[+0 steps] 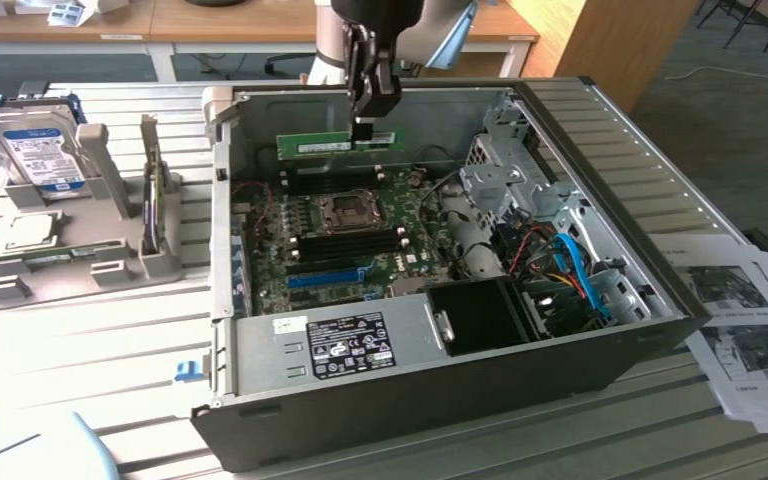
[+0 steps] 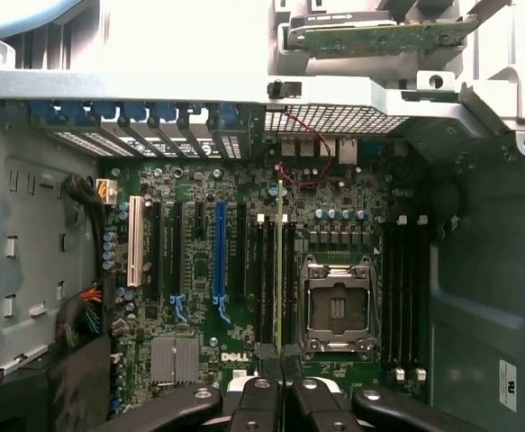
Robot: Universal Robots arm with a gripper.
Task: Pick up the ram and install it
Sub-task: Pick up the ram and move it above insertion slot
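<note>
One slatted table [image 1: 91,340] underlies fingers [image 1: 363,125] gripping the ram [image 1: 317,146].

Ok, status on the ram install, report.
Pincer shut on the ram, a bit off its middle. Ram held over the motherboard inside the open case, not yet seated. No obstruction seen beneath it.

A lab or office workroom: opened PC case [image 1: 424,400], wooden desks [image 1: 224,25] behind (carpeted floor [image 1: 744,140]).

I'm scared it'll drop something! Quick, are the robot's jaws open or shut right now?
Gripper: jaws shut on the ram, holding it over the motherboard.
</note>
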